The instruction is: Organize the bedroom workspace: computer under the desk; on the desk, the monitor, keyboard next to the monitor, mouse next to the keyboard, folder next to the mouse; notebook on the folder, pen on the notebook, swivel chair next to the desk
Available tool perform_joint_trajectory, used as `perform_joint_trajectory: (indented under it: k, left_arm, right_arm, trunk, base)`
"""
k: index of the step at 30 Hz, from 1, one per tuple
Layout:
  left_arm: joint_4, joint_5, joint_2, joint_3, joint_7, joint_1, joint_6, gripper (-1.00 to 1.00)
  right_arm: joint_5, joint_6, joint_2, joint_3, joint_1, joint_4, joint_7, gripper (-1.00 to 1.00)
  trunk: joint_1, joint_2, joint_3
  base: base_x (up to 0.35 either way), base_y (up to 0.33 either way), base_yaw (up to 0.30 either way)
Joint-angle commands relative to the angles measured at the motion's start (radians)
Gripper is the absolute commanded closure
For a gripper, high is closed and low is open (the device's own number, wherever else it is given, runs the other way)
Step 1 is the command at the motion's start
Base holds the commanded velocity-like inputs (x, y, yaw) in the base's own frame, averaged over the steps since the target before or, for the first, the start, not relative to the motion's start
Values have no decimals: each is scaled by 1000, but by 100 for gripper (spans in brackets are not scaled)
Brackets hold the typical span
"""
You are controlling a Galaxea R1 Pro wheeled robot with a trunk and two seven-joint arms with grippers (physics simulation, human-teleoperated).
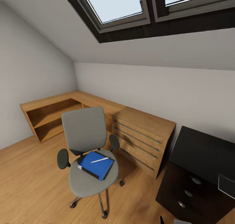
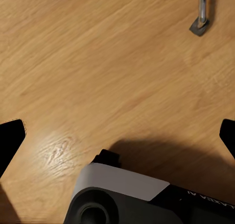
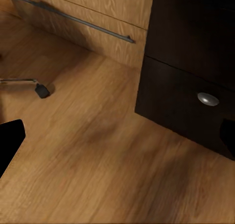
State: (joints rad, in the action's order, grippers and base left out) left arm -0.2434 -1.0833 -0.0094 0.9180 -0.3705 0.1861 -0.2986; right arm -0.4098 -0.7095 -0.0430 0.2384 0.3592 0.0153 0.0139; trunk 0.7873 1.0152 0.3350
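The swivel chair [image 1: 87, 152], grey-padded with black rounded armrests and a chrome star base on casters, stands on the wood plank floor [image 1: 29, 181] of the attic bedroom, apart from the black worktop [image 1: 204, 150] with its black drawers and round silver knobs. On the chair seat, toward its back edge, lies the flat bright blue folder [image 1: 98, 167], with a thin black notebook [image 1: 85, 169] showing as a dark edge beneath it and the thin white pen [image 1: 99, 160] resting across the folder's top. A wooden drawer chest [image 1: 143, 136] with long grey handles stands between the chair and the worktop, against the sloping white wall, and a low wooden corner shelf [image 1: 52, 114] runs behind the chair. A dark-framed skylight [image 1: 130, 8] is set overhead.

The left claw [image 2: 117, 136] hangs over bare floor, its fingertips spread wide apart, pinching nothing. The right claw [image 3: 117, 136] is likewise spread, above the floor near the lowest black drawer [image 3: 188, 109] and its silver knob [image 3: 208, 99].
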Motion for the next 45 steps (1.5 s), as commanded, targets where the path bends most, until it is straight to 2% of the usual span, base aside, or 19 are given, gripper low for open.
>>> perform_joint_trajectory:
  k: [1,16,20,29,37,45]
  left_arm:
    - [0,-7,0,8,-5,1,-4,-100]
    - [0,-5,0,9,-4,1,-4,-100]
    - [-2,-1,-1,15,-4,1,-48,-100]
    - [-2,-7,0,10,-5,1,-80,-100]
    - [-1,-7,1,8,-5,1,-83,-100]
    - [-1,-8,2,8,-5,1,-83,-100]
  right_arm:
    - [-9,-4,0,9,1,2,1,-100]
    - [-11,-5,-1,9,0,2,1,-100]
    - [-11,-5,-2,9,0,2,1,-100]
    - [-11,-5,-1,8,0,2,1,-100]
    - [-13,-9,2,9,0,2,1,-100]
    - [-17,-13,2,7,-1,2,0,-100]
  trunk:
    - [0,1,1]
    - [0,1,1]
    - [0,1,1]
    - [-34,-62,-27]
    - [-34,-62,-27]
    - [-34,-62,-27]
  base:
    - [0,0,276]
    - [0,148,271]
    - [0,10,83]
    - [0,1,10]
    - [0,0,17]
    - [0,135,236]
